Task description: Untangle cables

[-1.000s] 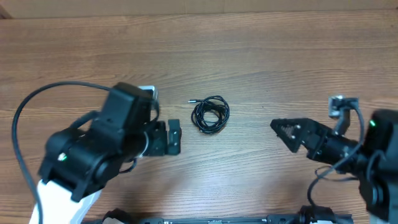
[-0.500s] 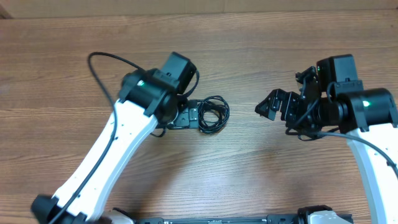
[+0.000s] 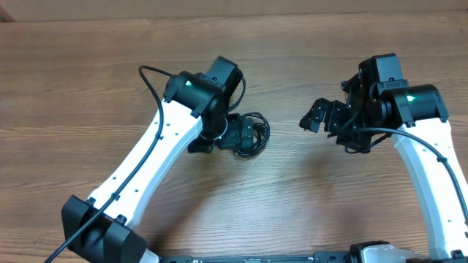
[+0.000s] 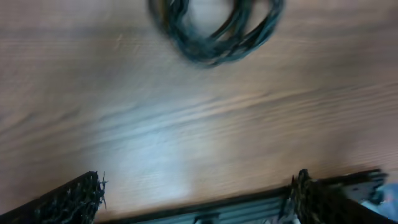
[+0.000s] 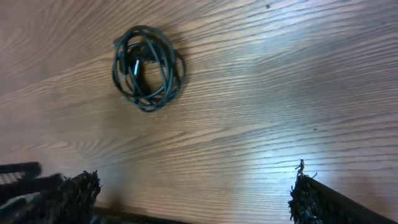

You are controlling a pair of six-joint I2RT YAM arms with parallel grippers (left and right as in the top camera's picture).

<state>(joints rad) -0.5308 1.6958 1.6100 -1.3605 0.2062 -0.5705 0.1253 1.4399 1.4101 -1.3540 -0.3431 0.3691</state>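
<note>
The cables [image 3: 258, 136] lie as one small coil of thin black cord in the middle of the wooden table, its left part covered by my left gripper [image 3: 240, 136]. That gripper hangs open over the coil's left edge. In the left wrist view the coil [image 4: 214, 28] is blurred at the top, well ahead of the open left gripper [image 4: 196, 198], which holds nothing. My right gripper [image 3: 316, 119] stands open to the right of the coil, apart from it. The right wrist view has the coil [image 5: 148, 67] at upper left, far from the empty right gripper [image 5: 196, 194].
Bare wood-grain table [image 3: 292, 197] lies all round the coil. A black rail [image 3: 256, 258] runs along the near edge. The left arm's thicker black cable [image 3: 150, 84] loops over the table at the left. The table's far edge [image 3: 234, 16] is at the top.
Both arms have swung in toward the centre. The left gripper has moved right up to the coil and now covers its left side. The right gripper has come down and turned toward the coil.
</note>
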